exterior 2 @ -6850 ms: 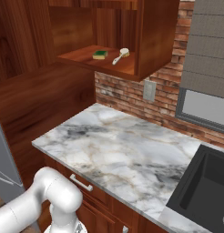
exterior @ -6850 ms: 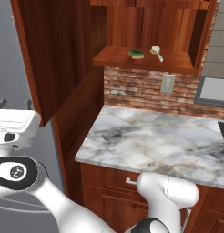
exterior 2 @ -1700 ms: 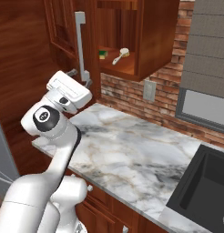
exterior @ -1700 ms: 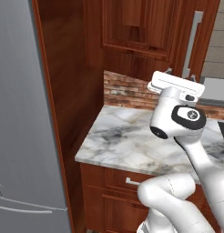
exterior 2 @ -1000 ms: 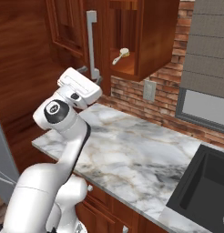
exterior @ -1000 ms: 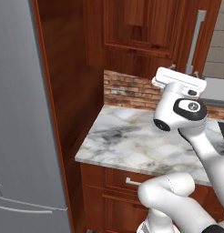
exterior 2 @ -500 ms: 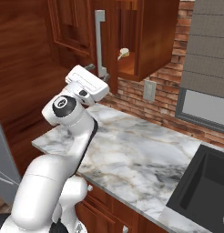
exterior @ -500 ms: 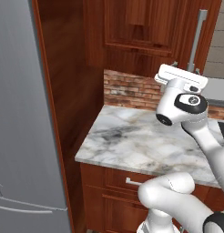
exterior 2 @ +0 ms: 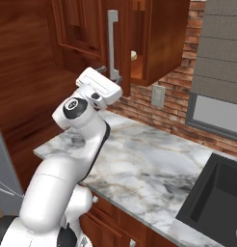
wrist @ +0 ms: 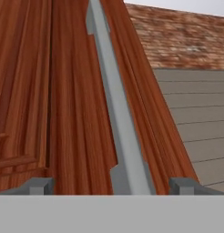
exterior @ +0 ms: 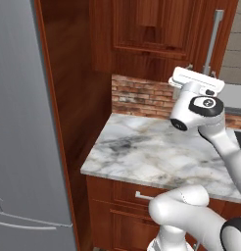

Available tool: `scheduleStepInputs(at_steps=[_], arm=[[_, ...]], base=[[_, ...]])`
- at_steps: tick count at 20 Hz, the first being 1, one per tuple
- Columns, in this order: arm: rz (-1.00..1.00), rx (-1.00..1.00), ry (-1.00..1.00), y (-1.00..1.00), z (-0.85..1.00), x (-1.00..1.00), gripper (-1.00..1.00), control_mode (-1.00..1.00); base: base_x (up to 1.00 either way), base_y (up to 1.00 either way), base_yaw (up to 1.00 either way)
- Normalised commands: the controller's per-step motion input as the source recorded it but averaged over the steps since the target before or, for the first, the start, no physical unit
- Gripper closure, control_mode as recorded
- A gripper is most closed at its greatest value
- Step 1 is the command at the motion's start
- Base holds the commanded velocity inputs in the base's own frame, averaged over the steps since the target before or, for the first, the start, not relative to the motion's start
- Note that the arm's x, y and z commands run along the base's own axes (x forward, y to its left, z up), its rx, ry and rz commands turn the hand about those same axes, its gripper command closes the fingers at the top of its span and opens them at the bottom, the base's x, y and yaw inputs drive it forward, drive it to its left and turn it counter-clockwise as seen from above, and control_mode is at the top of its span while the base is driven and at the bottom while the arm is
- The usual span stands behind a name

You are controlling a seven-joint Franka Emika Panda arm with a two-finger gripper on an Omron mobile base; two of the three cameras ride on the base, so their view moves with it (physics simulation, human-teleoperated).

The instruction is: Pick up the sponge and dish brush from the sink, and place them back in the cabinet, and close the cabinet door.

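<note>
The cabinet door [exterior 2: 84, 29] stands almost shut, leaving a narrow gap at its right edge. Through that gap a pale bit of the dish brush [exterior 2: 133, 55] shows inside the cabinet [exterior 2: 164, 38]. The sponge is hidden behind the door. My gripper [exterior 2: 108, 72] is open against the door's face at the lower end of its silver bar handle [exterior 2: 112, 43]. In the hand view the handle [wrist: 118, 113] runs up between my widely spread fingertips [wrist: 38, 185]. From the left, the gripper [exterior: 191, 68] sits at the handle's lower end. The black sink [exterior 2: 217, 198] lies at the lower right.
A marble counter [exterior 2: 149, 159] runs under the cabinet, with a brick backsplash [exterior 2: 178, 101] behind it. A grey fridge [exterior: 19, 147] and a tall wooden side panel [exterior: 73, 98] stand to the left. Drawers [exterior: 122, 196] sit below the counter. A grey window frame [exterior 2: 212, 111] is beside the sink.
The door has swung further towards shut and the gap showing the shelf has narrowed. My open gripper has moved to the right along with the door's handle.
</note>
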Motion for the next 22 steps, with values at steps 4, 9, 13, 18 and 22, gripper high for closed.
scheduleStepInputs(at_steps=[4,9,13,18,22], arm=[[0.01,0.0,0.0,-0.19,0.0,0.2,-1.0,-1.0],[0.01,0.0,0.0,-0.2,0.02,0.22,-1.0,-1.0],[0.02,0.0,0.0,-0.2,0.06,0.21,-1.0,-1.0],[0.01,0.0,0.0,-0.19,0.07,0.23,-1.0,-1.0],[0.01,0.0,0.0,-0.17,0.07,0.24,-1.0,-1.0]], base=[[0.0,0.0,0.0],[0.0,0.0,0.0],[0.0,0.0,0.0],[0.0,0.0,0.0],[0.0,0.0,0.0]])
